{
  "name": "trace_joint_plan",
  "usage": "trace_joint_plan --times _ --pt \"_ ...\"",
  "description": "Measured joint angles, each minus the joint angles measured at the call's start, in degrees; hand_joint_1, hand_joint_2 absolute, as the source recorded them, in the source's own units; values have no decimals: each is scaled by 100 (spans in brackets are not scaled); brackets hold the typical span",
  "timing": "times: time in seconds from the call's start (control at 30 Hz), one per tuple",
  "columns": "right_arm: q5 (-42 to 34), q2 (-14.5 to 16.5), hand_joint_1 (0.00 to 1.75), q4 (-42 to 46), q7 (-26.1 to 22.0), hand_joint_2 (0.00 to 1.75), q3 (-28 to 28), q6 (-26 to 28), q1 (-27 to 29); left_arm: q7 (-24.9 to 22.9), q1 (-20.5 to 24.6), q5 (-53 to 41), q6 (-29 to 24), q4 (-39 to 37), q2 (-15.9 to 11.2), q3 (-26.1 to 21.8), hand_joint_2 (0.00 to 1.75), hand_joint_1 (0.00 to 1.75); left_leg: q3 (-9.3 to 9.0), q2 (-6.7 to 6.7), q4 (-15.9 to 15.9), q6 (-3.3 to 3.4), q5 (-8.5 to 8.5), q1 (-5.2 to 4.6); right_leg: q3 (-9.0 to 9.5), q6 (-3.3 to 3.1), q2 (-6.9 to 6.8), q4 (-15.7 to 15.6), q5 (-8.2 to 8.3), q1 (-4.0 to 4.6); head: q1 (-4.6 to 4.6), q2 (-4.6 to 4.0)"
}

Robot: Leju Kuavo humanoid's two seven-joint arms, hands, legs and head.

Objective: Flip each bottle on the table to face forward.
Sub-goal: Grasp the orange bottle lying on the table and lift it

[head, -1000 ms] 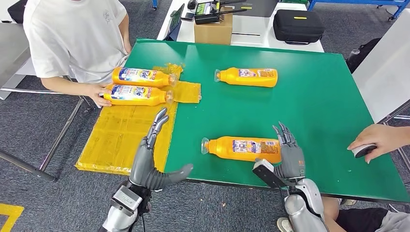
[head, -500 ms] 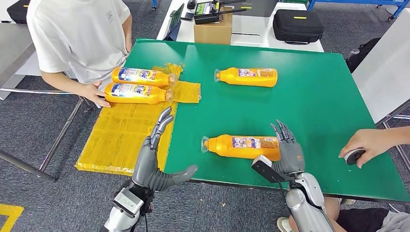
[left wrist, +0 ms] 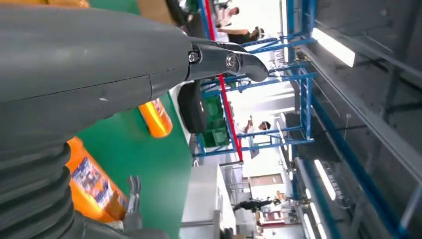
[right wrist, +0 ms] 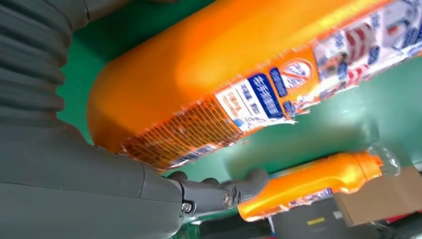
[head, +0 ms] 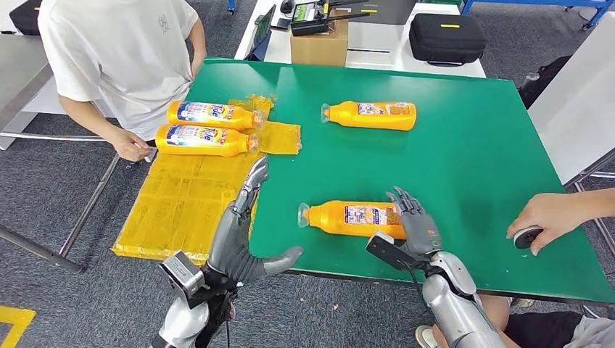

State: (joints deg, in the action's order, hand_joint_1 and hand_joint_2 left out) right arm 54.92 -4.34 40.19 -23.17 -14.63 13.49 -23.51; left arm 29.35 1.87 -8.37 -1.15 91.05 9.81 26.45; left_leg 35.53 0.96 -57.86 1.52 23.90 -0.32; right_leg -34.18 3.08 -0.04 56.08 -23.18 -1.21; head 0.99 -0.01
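The near bottle [head: 352, 219] is lying on its side on the green table [head: 471, 167] close to the front edge, and your right hand [head: 415, 230] has just slid in along it. A moment ago those fingers stood at the bottle's base end; now they reach over the base, spread and not yet wrapped, touching or just about touching it. From the right wrist view the orange body [right wrist: 209, 64] sits just beside the palm, but you can't tell if there's real contact. Your left hand [head: 243, 225] is still held up, fingers apart and holding nothing, at the table's front edge just left of the cap. The person's hand [head: 130, 150] has let go of the two bottles [head: 207, 127] on the yellow mat [head: 181, 203].

So you're closing in for the flip, I'd say; no grasp yet.

Orientation: the near bottle's long axis runs left to right across the table, cap to your left, base to your right, printed label facing up. The far bottle [head: 371, 115] lies parallel, cap left as well, well apart.
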Motion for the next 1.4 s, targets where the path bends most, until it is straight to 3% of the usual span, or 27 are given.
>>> trace_joint_plan --times 0.33,0.37,0.47,0.5,1.07,1.4 --pt "164 -78 0 -978 554 175 -286 -801 -823 -191 14 -165 -192 -125 -5 31 175 0 -34 -18 0 1 0 0 22 -1 7 -4 5 0 -2 0" --pt "185 -83 16 -1044 613 175 -331 -873 -893 -201 19 -187 -209 -143 -6 32 175 0 -39 -20 0 1 0 0 25 -1 8 -4 5 0 -1 0" --pt "244 -103 141 -1237 763 175 -471 -1122 -1109 -218 50 -228 -245 -209 -7 33 175 0 -53 -35 0 0 0 0 34 -4 16 -3 8 1 -2 0" --pt "257 -108 168 -1293 794 175 -514 -1197 -1173 -222 67 -229 -251 -233 -7 33 175 0 -56 -41 0 0 0 0 36 -8 20 -3 11 1 -2 0" --pt "-14 -123 175 -1686 868 175 -721 -1416 -1521 -231 234 -234 -307 -491 -22 35 175 0 -64 -52 0 0 0 0 42 -13 31 -3 18 1 -2 1" --pt "-598 -50 175 -1693 555 175 -593 -1194 -1372 -231 229 -230 -371 -507 -24 27 175 0 -62 -52 0 0 0 1 41 -13 32 -2 18 2 -2 1"
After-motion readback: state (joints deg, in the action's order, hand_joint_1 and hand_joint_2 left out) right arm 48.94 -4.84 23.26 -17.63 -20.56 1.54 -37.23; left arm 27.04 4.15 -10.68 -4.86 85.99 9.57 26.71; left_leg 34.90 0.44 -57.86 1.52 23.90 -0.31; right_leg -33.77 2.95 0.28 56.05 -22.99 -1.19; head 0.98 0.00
